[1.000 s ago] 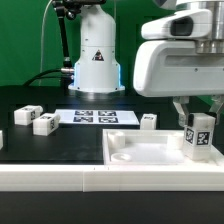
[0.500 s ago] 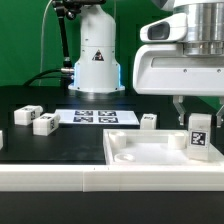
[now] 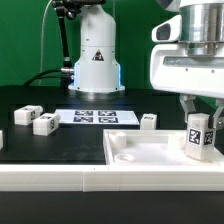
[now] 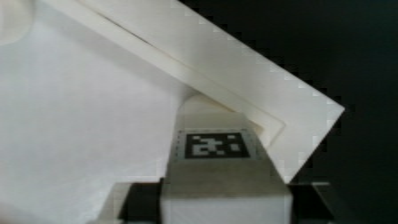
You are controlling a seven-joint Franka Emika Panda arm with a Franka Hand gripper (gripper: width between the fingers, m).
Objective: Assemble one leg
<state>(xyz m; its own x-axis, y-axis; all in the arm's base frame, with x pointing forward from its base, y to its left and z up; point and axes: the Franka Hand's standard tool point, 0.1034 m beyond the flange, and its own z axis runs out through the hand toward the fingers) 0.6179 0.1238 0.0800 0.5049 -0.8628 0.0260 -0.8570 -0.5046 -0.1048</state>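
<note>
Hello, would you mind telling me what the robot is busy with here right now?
The arm's gripper holds one leg upright at the corner of the white panel on the exterior view's right. Whether the leg touches the panel cannot be told. The wrist view shows the tagged leg close to that corner. Four spare legs lie loose on the black table, around the marker board.

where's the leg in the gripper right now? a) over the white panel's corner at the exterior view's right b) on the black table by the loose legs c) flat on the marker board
a: the gripper holds the leg nearly upright over the white panel, at its corner on the exterior view's right.
</note>
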